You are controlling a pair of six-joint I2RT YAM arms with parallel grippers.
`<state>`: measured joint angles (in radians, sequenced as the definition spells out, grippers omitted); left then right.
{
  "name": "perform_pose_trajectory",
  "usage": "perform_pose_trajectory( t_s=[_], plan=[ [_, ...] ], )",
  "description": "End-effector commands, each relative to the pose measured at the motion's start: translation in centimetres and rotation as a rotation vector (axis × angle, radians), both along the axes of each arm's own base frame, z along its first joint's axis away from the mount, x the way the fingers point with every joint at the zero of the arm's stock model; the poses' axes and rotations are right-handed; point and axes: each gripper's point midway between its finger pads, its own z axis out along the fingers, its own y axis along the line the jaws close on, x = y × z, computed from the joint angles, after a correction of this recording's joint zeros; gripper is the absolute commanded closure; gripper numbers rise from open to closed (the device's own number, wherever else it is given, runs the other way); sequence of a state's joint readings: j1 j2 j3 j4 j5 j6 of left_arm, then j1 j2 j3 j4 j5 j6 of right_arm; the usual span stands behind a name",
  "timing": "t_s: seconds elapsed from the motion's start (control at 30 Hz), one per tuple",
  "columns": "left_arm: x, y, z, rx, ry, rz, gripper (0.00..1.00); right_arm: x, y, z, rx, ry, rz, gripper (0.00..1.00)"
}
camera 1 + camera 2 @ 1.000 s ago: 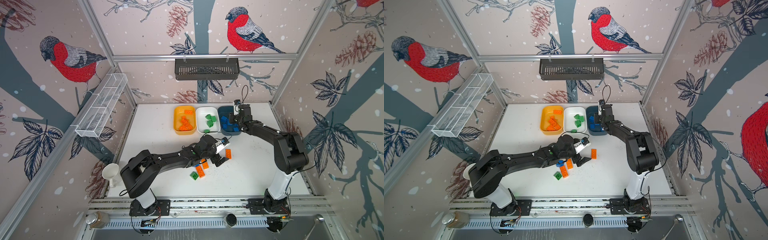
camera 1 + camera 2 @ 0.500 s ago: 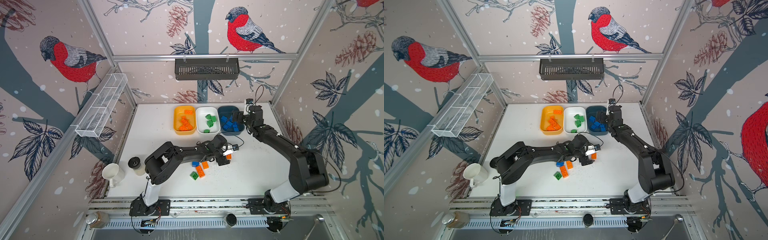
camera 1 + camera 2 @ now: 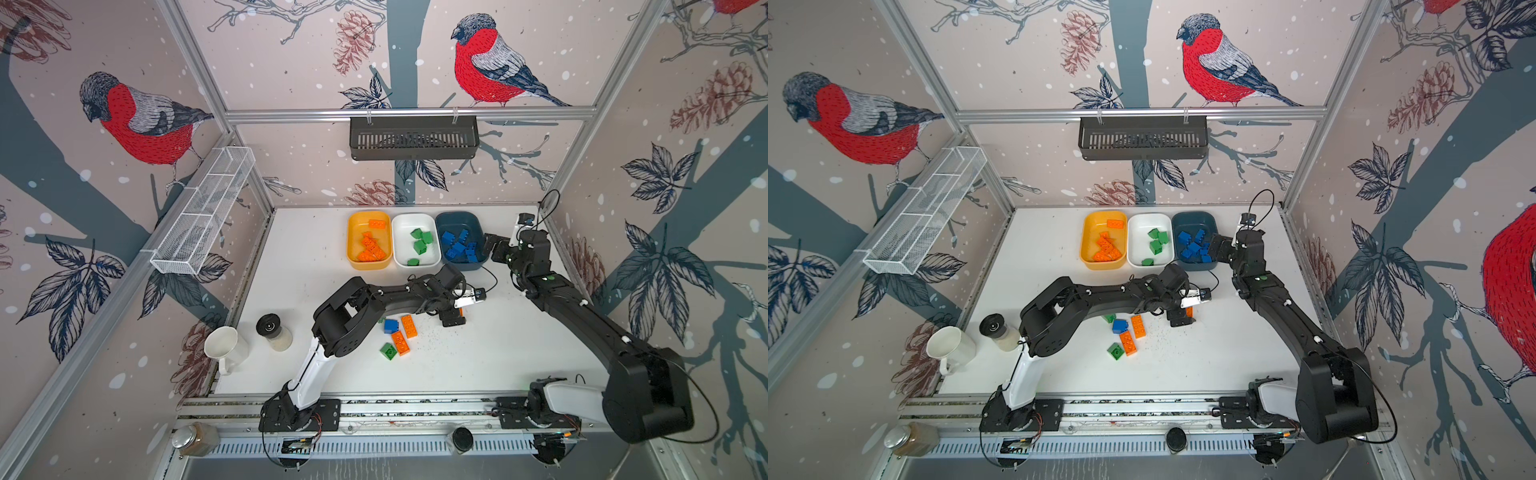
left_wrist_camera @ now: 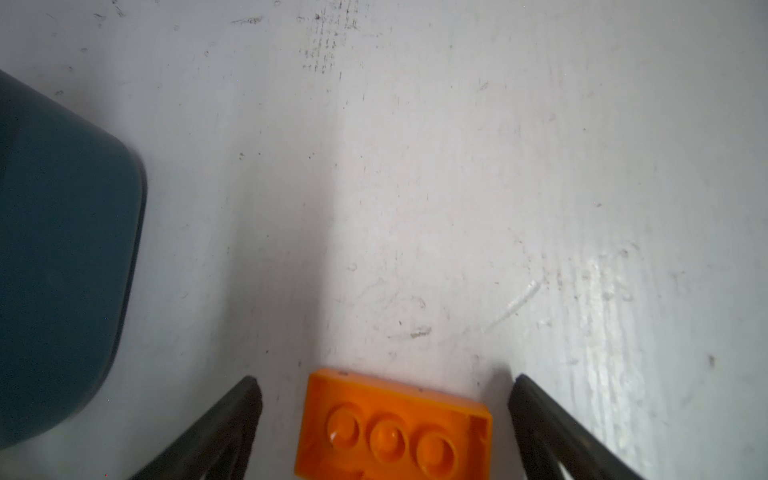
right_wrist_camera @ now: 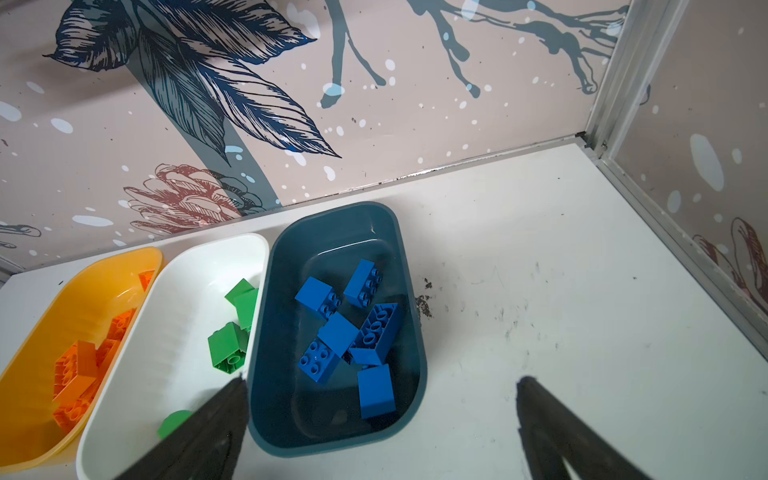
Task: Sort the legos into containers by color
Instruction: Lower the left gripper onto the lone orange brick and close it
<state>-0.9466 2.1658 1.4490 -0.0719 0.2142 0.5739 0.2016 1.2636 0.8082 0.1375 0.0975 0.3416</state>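
Observation:
My left gripper [image 4: 384, 379] is open and low over the table, its fingers either side of a long orange lego [image 4: 392, 428] with a gap on both sides. In a top view that gripper [image 3: 453, 316] is right of a loose cluster: a blue lego [image 3: 390, 325], two orange legos [image 3: 409, 325] and a green lego [image 3: 388, 351]. My right gripper [image 5: 383, 380] is open and empty at the near right end of the teal container [image 5: 332, 232], which holds several blue legos [image 5: 336, 332]. The white container [image 3: 405, 232] holds green legos, the yellow container [image 3: 349, 245] orange ones.
A white mug [image 3: 224, 347] and a black-lidded jar [image 3: 272, 330] stand at the front left. A wire mesh tray [image 3: 203, 210] hangs on the left wall and a black slotted basket [image 3: 413, 137] on the back rail. The right wall runs close behind my right gripper.
My right gripper has opened and drawn back to the right from over the teal container. My left arm's elbow has swung right, and its gripper has settled around the orange lego.

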Motion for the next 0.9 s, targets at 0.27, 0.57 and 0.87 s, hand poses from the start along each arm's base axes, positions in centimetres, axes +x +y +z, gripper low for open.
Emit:
perform_pose_trajectory(
  t_s=[0.27,0.57,0.87],
  plan=[
    [-1.4,3.4,-3.7,0.163,0.214,-0.037,0.17,-0.9,-1.8,1.0,-0.013,-0.029,-0.068,0.01],
    [-1.5,4.0,-3.9,0.167,0.221,-0.024,0.29,-0.8,-1.9,0.8,-0.01,-0.027,-0.064,0.0],
    [0.3,5.4,-0.4,0.023,0.172,0.107,0.33,-0.9,-0.9,1.1,-0.005,-0.031,-0.007,0.01]
  ],
)
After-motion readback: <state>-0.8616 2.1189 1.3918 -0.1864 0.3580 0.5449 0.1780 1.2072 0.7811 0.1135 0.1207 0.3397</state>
